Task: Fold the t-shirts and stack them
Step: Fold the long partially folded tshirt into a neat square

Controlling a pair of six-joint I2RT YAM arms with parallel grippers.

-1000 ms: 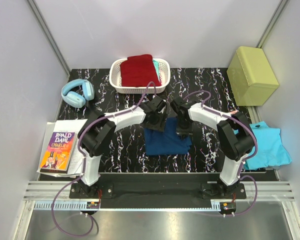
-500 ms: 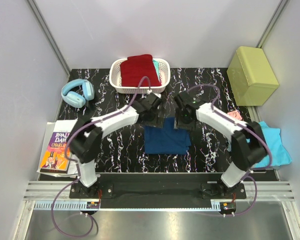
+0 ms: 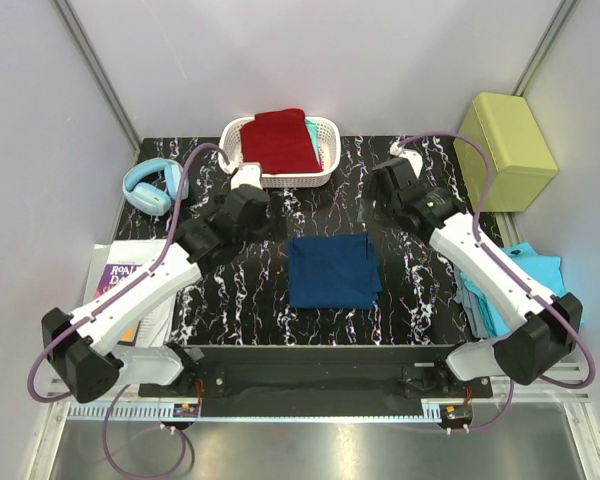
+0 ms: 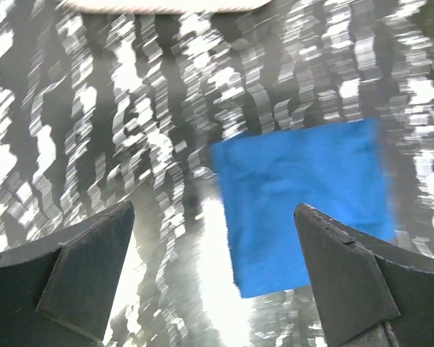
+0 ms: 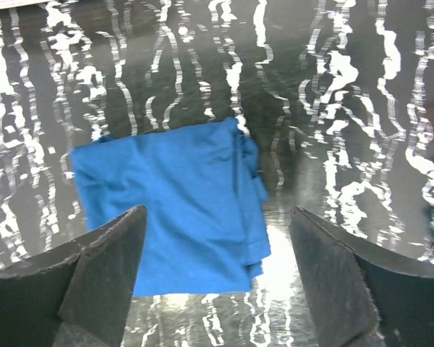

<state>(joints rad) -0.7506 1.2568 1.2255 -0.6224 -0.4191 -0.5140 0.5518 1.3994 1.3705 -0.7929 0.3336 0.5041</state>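
Note:
A navy blue t-shirt lies folded in a flat rectangle at the middle of the table; it shows bright blue in the left wrist view and the right wrist view. A dark red t-shirt sits folded in the white basket. A turquoise t-shirt lies rumpled at the right edge, partly under the right arm. My left gripper hovers open and empty left of the navy shirt. My right gripper hovers open and empty behind the shirt's right side.
Light blue headphones lie at the back left. A book rests on papers at the left edge, under the left arm. A yellow-green box stands at the back right. Grey walls close in the table.
Both grippers opened and let go of the navy shirt, which now lies flat. The left arm swung out to the left, the right arm to the back right.

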